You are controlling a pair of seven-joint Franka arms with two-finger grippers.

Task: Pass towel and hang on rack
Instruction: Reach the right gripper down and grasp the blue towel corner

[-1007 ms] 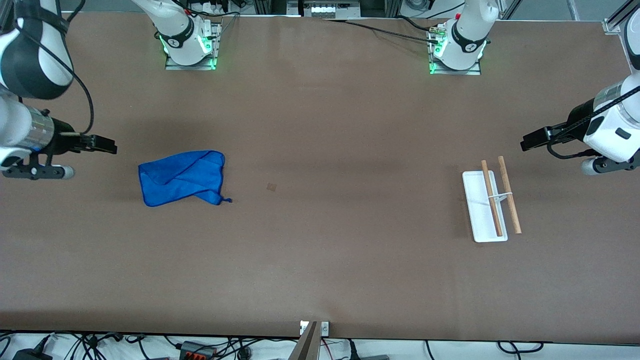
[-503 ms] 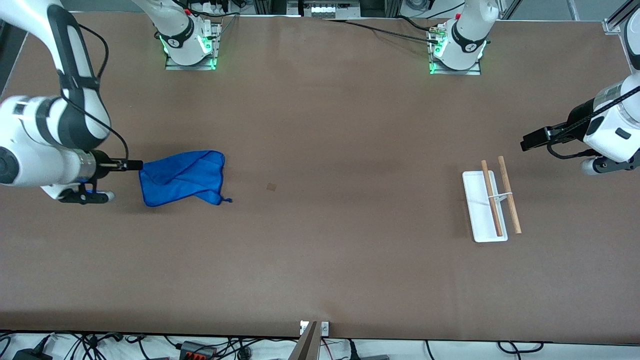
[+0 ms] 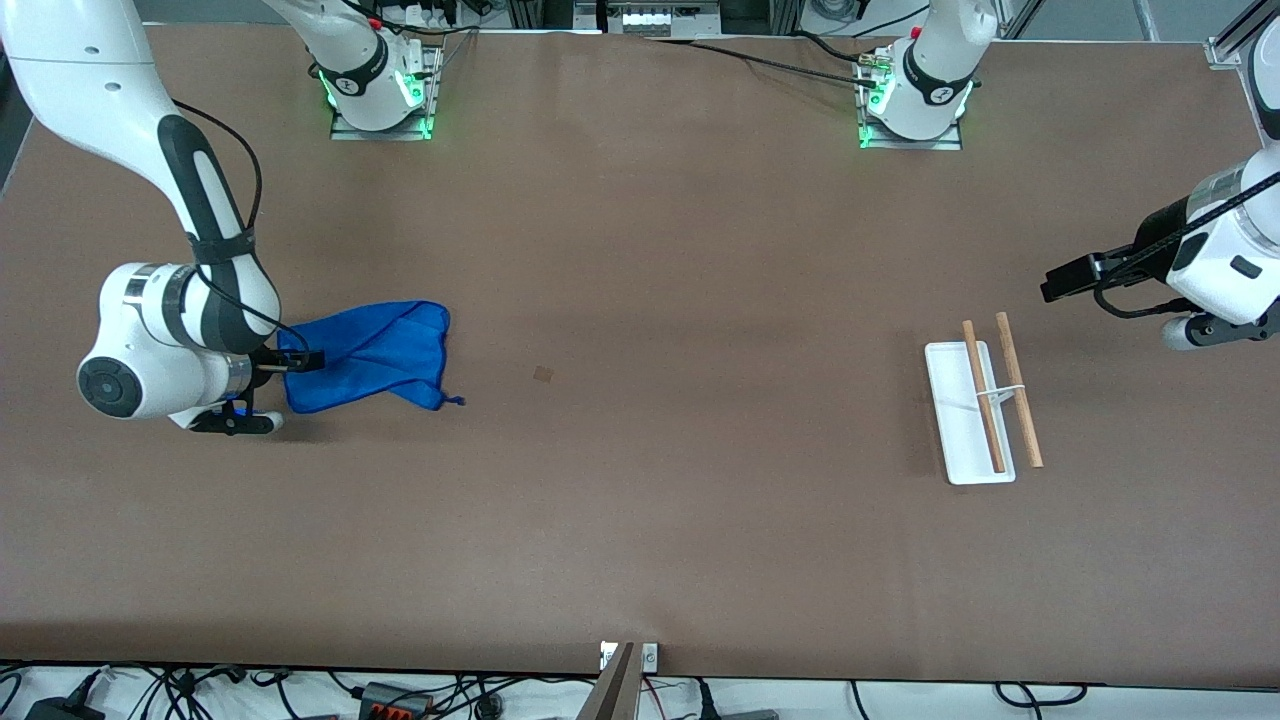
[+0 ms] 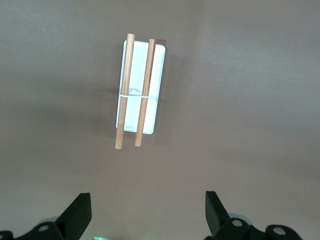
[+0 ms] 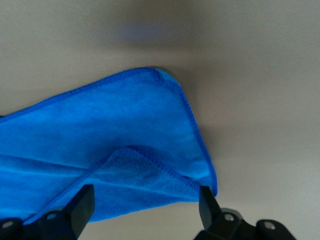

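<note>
Front view: the brown tabletop with both arm bases along its top edge. The blue towel lies crumpled and flat toward the right arm's end, about midway between the edge by the bases and the edge nearest the camera. The rack stands toward the left arm's end, at a similar depth and well apart from the towel; its white base lies lengthwise across the table's depth, with two parallel wooden rods above it.

The right gripper is low at the towel's edge on the side of the right arm's end. This view does not resolve its fingers. The right wrist view does: the two black fingers stand apart, straddling a folded corner of the towel, with cloth between them but no clamp visible.

The left gripper hangs in the air over bare tabletop at the left arm's end, close to that short edge, and the arm waits. Its wrist view shows what the front view cannot: fingers spread wide with nothing between them, and the rack seen from above, rods aligned over the base and overhanging one of its short ends.

Open room: a broad bare stretch of tabletop separates towel and rack, and a wide strip runs along the edge nearest the camera.
</note>
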